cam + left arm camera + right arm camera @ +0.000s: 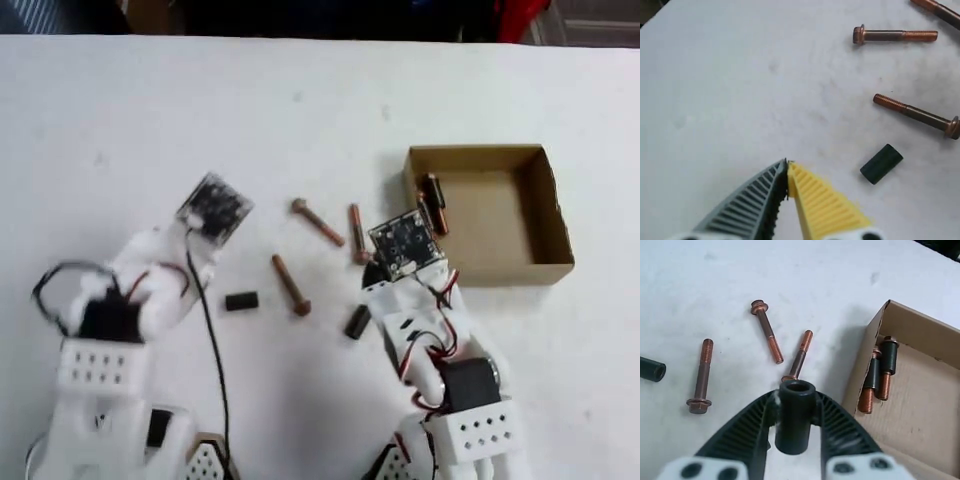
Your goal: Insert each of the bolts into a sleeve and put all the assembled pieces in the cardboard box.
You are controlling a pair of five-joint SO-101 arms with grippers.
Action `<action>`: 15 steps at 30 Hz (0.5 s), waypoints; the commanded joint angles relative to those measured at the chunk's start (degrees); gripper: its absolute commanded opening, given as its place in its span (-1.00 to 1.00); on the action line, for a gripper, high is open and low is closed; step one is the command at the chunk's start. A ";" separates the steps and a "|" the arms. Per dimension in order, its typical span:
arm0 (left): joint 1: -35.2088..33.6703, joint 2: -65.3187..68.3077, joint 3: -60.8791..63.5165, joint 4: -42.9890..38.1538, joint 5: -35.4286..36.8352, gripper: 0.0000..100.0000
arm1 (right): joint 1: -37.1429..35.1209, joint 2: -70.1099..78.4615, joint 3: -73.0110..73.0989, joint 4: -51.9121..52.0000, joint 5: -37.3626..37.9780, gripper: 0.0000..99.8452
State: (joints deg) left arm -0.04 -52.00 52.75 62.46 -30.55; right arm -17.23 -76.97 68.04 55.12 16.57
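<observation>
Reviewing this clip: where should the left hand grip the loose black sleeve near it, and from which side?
Probably mid-length, across its round sides, from above: the loose black sleeve lies flat on the table, short and clear of the nearest bolt.

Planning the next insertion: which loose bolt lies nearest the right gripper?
The bolt nearest the cardboard box, its head just beyond the sleeve held in the right gripper; the other two lie farther off.

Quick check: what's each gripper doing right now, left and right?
Left gripper: closed, holding nothing.
Right gripper: closed on a black sleeve.
</observation>
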 commanded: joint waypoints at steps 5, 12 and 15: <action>7.69 12.62 -8.00 0.18 -6.24 -0.95 | -3.56 -1.10 -5.10 4.62 -0.53 -0.97; 13.32 19.30 -9.23 0.00 -13.45 -0.89 | -3.47 -10.59 -4.84 7.87 -0.53 -0.97; 14.73 21.67 -9.32 -0.35 -14.95 -0.70 | -3.30 -17.10 -2.02 8.04 0.00 -0.97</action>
State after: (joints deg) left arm 13.05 -31.69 46.15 62.46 -44.00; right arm -20.04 -88.48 66.46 62.95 16.57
